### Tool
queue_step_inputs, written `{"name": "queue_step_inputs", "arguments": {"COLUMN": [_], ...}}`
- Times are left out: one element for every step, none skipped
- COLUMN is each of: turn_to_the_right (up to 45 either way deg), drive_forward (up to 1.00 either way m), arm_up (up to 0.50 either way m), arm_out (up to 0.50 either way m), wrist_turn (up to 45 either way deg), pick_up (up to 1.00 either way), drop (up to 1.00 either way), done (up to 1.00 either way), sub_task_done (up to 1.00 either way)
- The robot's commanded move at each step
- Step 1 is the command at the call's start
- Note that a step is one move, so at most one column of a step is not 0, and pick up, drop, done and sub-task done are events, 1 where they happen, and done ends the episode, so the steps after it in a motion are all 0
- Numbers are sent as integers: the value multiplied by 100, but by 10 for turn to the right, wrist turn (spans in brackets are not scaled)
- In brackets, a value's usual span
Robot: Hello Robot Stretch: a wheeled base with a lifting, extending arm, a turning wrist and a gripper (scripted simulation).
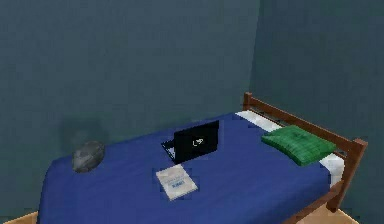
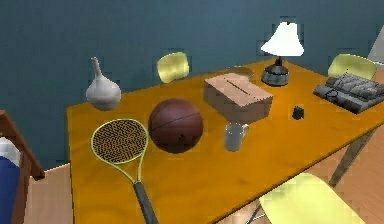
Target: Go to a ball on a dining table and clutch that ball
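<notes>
Crowding the dining table (image 2: 300, 150) in the arm side view are several objects around the ball (image 2: 176, 125). A yellow-framed racket (image 2: 120, 142) lies flat just beside the ball toward the view's left, its dark handle running to the bottom edge. A cardboard box (image 2: 238, 97) stands just beyond the ball toward the right, and a small grey cup (image 2: 235, 136) stands near the ball on the same side. A pale vase (image 2: 102, 90) stands near the far left corner. A lamp (image 2: 281, 50) with a white shade, a small dark object (image 2: 298, 113) and a dark flat stack (image 2: 350, 90) lie well apart from the ball toward the right. Yellow chairs stand at the far side (image 2: 172, 66), the far right (image 2: 350, 66) and the near edge (image 2: 305, 200).

The tabletop is orange-yellow; the walls are dark teal and the floor (image 2: 50, 195) is pale wood. The forward view shows a blue bed (image 1: 120, 178) with a wooden frame, bearing an open laptop (image 1: 195, 143), a green pillow (image 1: 298, 143), a pale booklet (image 1: 176, 180) and a grey rounded object (image 1: 88, 157).

The brown ball rests on the tabletop, left of its middle. The state of the jaws, and the ball's position relative to them, cannot be told.
</notes>
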Motion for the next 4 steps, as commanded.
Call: {"name": "queue_step_inputs", "arguments": {"turn_to_the_right": [0, 0, 0, 0], "drive_forward": [0, 0, 0, 0], "arm_up": [38, 0, 0, 0], "arm_out": [0, 28, 0, 0], "wrist_turn": [0, 0, 450, 450], "pick_up": [0, 0, 0, 0], "drop": [0, 0, 0, 0], "done": [0, 0, 0, 0], "sub_task_done": [0, 0, 0, 0]}}
